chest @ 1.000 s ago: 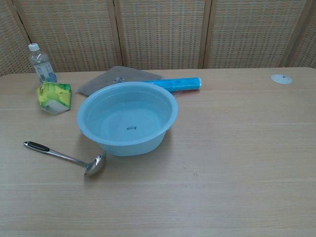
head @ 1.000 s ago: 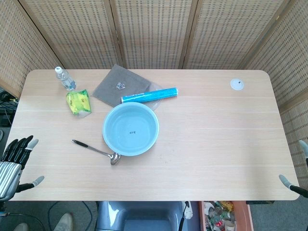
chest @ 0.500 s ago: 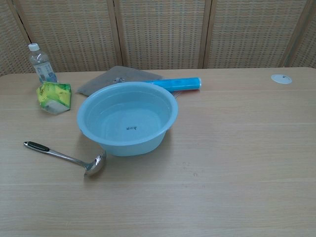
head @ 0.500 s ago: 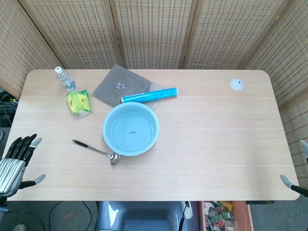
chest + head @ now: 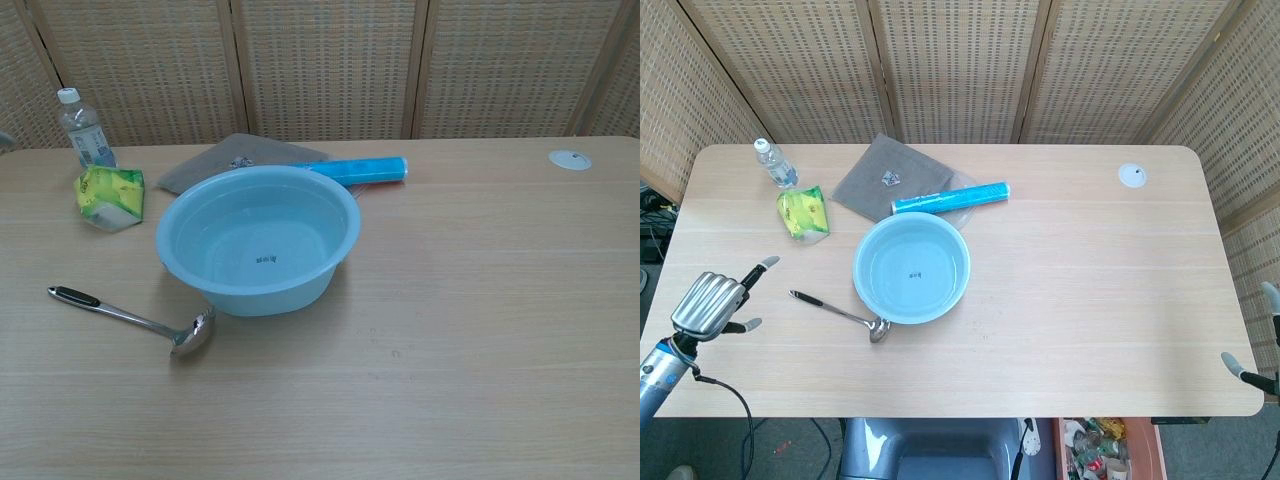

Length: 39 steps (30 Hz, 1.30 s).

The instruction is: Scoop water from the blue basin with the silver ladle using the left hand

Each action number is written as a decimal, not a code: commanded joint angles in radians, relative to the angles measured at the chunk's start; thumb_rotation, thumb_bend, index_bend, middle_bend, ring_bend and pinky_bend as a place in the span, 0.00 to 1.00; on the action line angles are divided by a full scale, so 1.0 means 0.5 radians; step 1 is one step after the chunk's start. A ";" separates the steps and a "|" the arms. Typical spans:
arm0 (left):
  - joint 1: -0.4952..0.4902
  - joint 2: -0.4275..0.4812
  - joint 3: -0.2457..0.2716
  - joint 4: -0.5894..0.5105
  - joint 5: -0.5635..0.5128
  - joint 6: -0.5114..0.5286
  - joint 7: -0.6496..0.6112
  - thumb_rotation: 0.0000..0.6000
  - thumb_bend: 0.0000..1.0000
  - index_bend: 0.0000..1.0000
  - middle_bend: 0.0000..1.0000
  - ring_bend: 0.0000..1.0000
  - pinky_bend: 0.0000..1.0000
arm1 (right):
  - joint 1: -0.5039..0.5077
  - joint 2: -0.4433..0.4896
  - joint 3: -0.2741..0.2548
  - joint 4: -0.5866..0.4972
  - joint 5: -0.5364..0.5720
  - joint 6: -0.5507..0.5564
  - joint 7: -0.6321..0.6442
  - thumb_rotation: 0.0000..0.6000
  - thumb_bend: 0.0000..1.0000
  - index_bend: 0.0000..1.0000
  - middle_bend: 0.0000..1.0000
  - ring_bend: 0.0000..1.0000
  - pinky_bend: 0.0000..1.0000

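Since a second ago: left hand (image 5: pixel 712 300) down and in from the near-left table edge over the wooden table (image 5: pixel 1090 300), now near the left edge, fingers apart and holding nothing. Well apart from the ladle's handle, to its left.

Silver ladle (image 5: pixel 839 314) flat on the table, untouched, black-tipped handle pointing far-left, bowl just beside the near-left rim of the blue basin (image 5: pixel 911 267). Basin upright near the table's middle, shallow water inside, a small dark mark on its bottom.

Far of the basin: a blue roll (image 5: pixel 950 197) lying on its side, touching a grey cloth (image 5: pixel 888 178) spread flat. Left of these, a green-yellow packet (image 5: pixel 803 212), and farther still a clear water bottle (image 5: pixel 773 162) standing upright. A small white disc (image 5: pixel 1131 176) at the far right.

Right hand (image 5: pixel 1262 340) only partly seen at the near-right frame edge, two pale fingertips visible beside the table's corner; cannot tell whether open or closed.
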 commanded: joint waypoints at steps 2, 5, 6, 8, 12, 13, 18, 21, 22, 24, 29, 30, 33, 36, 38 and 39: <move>-0.240 -0.209 0.084 0.485 0.226 -0.114 -0.198 1.00 0.12 0.23 1.00 1.00 1.00 | 0.020 -0.015 0.019 -0.001 0.055 -0.034 -0.049 1.00 0.00 0.00 0.00 0.00 0.00; -0.314 -0.243 0.129 0.620 0.261 -0.181 -0.249 1.00 0.12 0.30 1.00 1.00 1.00 | 0.031 -0.025 0.033 -0.007 0.094 -0.052 -0.082 1.00 0.00 0.00 0.00 0.00 0.00; -0.338 -0.259 0.144 0.661 0.273 -0.202 -0.257 1.00 0.13 0.33 1.00 1.00 1.00 | 0.034 -0.027 0.037 -0.009 0.105 -0.056 -0.091 1.00 0.00 0.00 0.00 0.00 0.00; -0.369 -0.298 0.172 0.732 0.287 -0.223 -0.272 1.00 0.15 0.36 1.00 1.00 1.00 | 0.039 -0.028 0.042 -0.012 0.118 -0.064 -0.102 1.00 0.00 0.00 0.00 0.00 0.00; -0.409 -0.384 0.225 0.853 0.284 -0.261 -0.323 1.00 0.20 0.37 1.00 1.00 1.00 | 0.047 -0.014 0.041 -0.018 0.119 -0.092 -0.065 1.00 0.00 0.00 0.00 0.00 0.00; -0.415 -0.399 0.231 0.869 0.275 -0.269 -0.342 1.00 0.21 0.37 1.00 1.00 1.00 | 0.048 -0.013 0.041 -0.018 0.121 -0.094 -0.066 1.00 0.00 0.00 0.00 0.00 0.00; -0.444 -0.483 0.269 0.926 0.234 -0.316 -0.427 1.00 0.28 0.39 1.00 1.00 1.00 | 0.061 -0.009 0.040 -0.015 0.124 -0.122 -0.053 1.00 0.00 0.00 0.00 0.00 0.00; -0.451 -0.526 0.286 0.957 0.216 -0.333 -0.457 1.00 0.29 0.40 1.00 1.00 1.00 | 0.075 -0.001 0.030 -0.012 0.111 -0.165 -0.003 1.00 0.00 0.00 0.00 0.00 0.00; -0.451 -0.540 0.292 0.969 0.207 -0.340 -0.470 1.00 0.31 0.40 1.00 1.00 1.00 | 0.080 0.002 0.027 -0.006 0.105 -0.178 0.011 1.00 0.00 0.00 0.00 0.00 0.00; -0.454 -0.561 0.302 0.988 0.194 -0.353 -0.493 1.00 0.34 0.40 1.00 1.00 1.00 | 0.087 0.001 0.025 0.008 0.100 -0.187 0.015 1.00 0.00 0.00 0.00 0.00 0.00; -0.479 -0.616 0.318 1.010 0.161 -0.411 -0.507 1.00 0.38 0.41 1.00 1.00 1.00 | 0.085 0.006 0.031 0.020 0.111 -0.186 0.053 1.00 0.00 0.00 0.00 0.00 0.00; -0.484 -0.622 0.320 1.009 0.156 -0.424 -0.500 1.00 0.38 0.40 1.00 1.00 1.00 | 0.084 0.007 0.031 0.021 0.114 -0.188 0.059 1.00 0.00 0.00 0.00 0.00 0.00; -0.495 -0.638 0.323 1.004 0.133 -0.463 -0.454 1.00 0.38 0.40 1.00 1.00 1.00 | 0.086 0.013 0.031 0.027 0.124 -0.202 0.082 1.00 0.00 0.00 0.00 0.00 0.00; -0.509 -0.647 0.326 0.990 0.110 -0.496 -0.432 1.00 0.38 0.40 0.99 1.00 1.00 | 0.090 0.017 0.036 0.033 0.136 -0.213 0.099 1.00 0.00 0.00 0.00 0.00 0.00; -0.526 -0.661 0.330 0.985 0.090 -0.544 -0.419 1.00 0.38 0.40 0.99 1.00 1.00 | 0.094 0.019 0.041 0.041 0.151 -0.225 0.114 1.00 0.00 0.00 0.00 0.00 0.00; -0.531 -0.672 0.328 0.988 0.078 -0.563 -0.408 1.00 0.38 0.40 0.99 1.00 1.00 | 0.098 0.020 0.043 0.044 0.158 -0.236 0.124 1.00 0.00 0.00 0.00 0.00 0.00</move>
